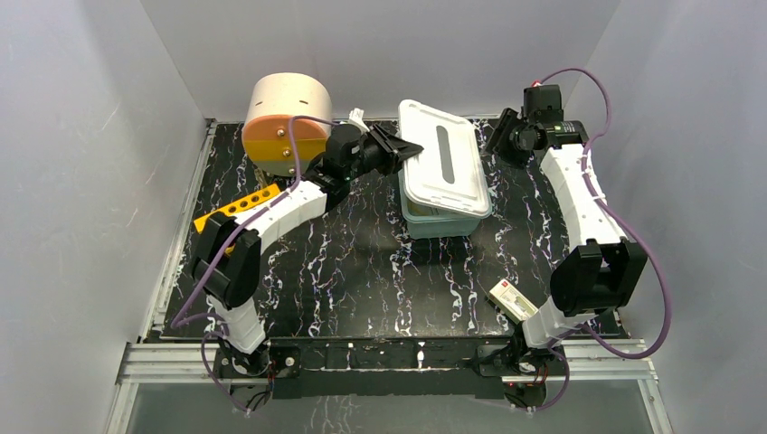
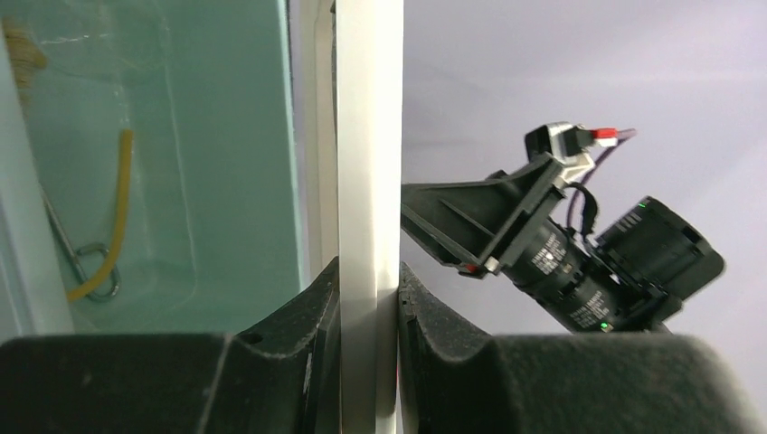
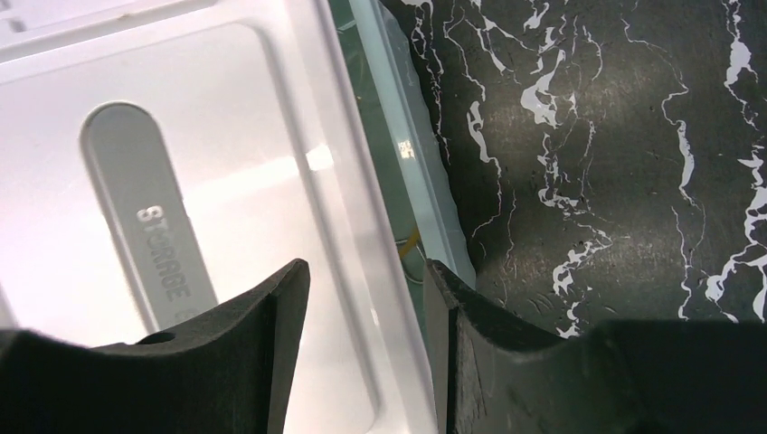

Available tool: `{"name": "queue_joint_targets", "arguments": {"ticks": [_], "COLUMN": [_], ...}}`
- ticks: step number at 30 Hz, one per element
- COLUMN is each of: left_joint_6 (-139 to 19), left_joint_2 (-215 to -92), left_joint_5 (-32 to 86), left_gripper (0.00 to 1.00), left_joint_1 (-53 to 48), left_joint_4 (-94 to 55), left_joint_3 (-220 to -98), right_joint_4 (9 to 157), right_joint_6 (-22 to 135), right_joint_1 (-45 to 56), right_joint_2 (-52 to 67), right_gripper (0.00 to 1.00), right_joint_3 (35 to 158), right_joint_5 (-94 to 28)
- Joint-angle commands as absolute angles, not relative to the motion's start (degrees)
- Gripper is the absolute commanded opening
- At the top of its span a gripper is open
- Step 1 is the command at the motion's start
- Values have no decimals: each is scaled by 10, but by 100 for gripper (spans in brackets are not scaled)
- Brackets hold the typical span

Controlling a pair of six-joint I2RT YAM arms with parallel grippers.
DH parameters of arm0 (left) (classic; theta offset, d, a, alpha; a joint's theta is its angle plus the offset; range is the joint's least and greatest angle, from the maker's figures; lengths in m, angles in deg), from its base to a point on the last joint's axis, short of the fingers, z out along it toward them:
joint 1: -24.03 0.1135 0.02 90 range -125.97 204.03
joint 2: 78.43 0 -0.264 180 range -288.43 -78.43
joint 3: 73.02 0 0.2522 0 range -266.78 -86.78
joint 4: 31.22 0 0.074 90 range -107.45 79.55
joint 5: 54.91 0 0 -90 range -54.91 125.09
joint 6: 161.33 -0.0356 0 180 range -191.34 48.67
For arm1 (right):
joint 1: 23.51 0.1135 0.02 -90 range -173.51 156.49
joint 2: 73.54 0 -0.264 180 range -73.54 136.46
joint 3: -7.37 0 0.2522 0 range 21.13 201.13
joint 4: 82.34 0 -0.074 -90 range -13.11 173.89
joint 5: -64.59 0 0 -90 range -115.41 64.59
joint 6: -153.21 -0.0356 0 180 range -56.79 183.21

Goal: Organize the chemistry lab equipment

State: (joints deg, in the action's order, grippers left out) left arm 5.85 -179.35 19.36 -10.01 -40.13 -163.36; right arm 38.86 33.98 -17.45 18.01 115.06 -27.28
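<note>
Two arms meet at a white lid (image 1: pixel 443 154) lying skewed over a teal storage box (image 1: pixel 440 222) at the middle of the worktop's (image 1: pixel 362 271) far edge. The left gripper (image 2: pixel 369 294) is clamped on the lid's left rim, with a pad pressed to either face. The right gripper (image 3: pixel 366 298) stands with its jaws apart, just to the right of the lid's right rim.

Inside the box, against its wall, lie the amber rubber hose (image 2: pixel 116 217) and the wire metal clamp (image 2: pixel 90 264), the hose crossing the clamp's loop.

The orange-yellow holed rack (image 1: pixel 237 206) sits by the left edge, partly under the left arm. A cream and orange drum (image 1: pixel 288 122) stands in the far left corner. The clear packet (image 1: pixel 513 299) lies near the near right corner, just beside the right arm's elbow.

Bare marble runs from the box's near wall to the near edge. A narrower bare strip separates the box from the right arm.
</note>
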Motion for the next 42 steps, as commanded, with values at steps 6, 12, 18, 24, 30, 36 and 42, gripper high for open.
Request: {"name": "queue_joint_targets", "arguments": {"ticks": [6, 12, 18, 24, 30, 36, 42], "left_joint_6": [29, -8, -76, -129, -192, -208, -213], "left_joint_2": [-1807, -1800, -1791, -1776, -1803, -1813, -1836], "left_joint_5": [233, 244, 257, 288, 290, 272, 265], "left_gripper": [11, 45, 58, 70, 60, 41, 45], "left_joint_1": [-102, -102, -98, -91, -88, -85, -84], "left_joint_4": [-339, -224, -75, 18, 84, 81, 93], "left_joint_3": [-1662, -1681, -1733, -1755, -1799, -1798, -1809], "right_joint_4": [434, 432, 431, 431, 433, 439, 440], "right_joint_6": [389, 412, 431, 431, 435, 432, 435], "right_joint_1": [-176, -177, -176, -177, -176, -177, -176], "right_joint_2": [158, 158, 153, 149, 148, 147, 152], "right_gripper": [58, 59, 59, 59, 60, 60, 59], "right_joint_3": [1134, 1122, 1112, 1100, 1093, 1085, 1083], "right_joint_5": [-324, -334, -326, -335, -346, -353, -360]}}
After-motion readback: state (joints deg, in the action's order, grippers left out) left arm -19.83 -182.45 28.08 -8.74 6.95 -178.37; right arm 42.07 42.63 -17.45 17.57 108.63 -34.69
